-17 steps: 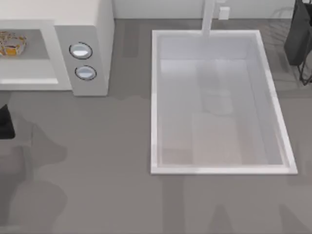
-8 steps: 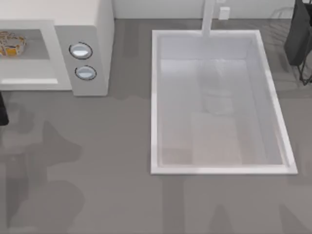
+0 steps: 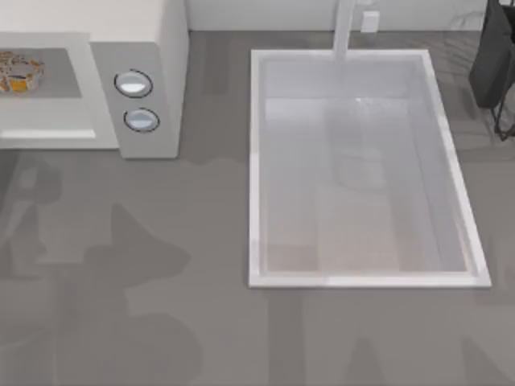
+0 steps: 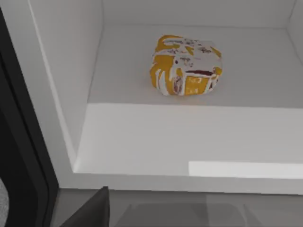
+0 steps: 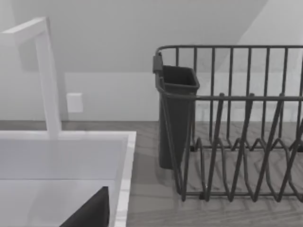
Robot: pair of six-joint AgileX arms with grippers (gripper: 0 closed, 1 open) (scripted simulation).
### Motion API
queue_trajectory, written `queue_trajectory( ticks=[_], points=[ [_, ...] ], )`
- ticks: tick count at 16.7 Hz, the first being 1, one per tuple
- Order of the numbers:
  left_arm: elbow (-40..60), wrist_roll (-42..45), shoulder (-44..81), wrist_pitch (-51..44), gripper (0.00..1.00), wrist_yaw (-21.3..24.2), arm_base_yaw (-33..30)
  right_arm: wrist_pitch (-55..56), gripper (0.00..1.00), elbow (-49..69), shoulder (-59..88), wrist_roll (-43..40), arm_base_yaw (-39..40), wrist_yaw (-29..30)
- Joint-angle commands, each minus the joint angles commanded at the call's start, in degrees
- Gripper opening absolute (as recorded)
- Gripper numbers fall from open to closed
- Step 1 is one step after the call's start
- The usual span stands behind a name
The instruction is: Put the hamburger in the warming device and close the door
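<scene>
The burger (image 4: 185, 65) sits inside the microwave (image 3: 149, 48) — the left arm has backed off; gripper state cannot be told; door unshut.

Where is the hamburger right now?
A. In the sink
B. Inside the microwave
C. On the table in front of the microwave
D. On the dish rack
B: the hamburger sits on the floor of the microwave cavity, and the left wrist view looks in through the open front.
</scene>
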Motion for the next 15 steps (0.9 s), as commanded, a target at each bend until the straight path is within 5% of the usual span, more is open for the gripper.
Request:
queue_trajectory(
  ticks=[8, 15],
  points=[
    [-1.6, -0.4, -3.7, -0.9, 1.00, -1.0, -0.7, 0.0, 1.00, 0.0, 0.0, 0.0, 0.0, 0.0],
    [-13.4, -2.7, -33.2, -9.2, 1.00, -6.6, -6.9, 0.0, 1.00, 0.0, 0.0, 0.0, 0.0, 0.0]
  ],
)
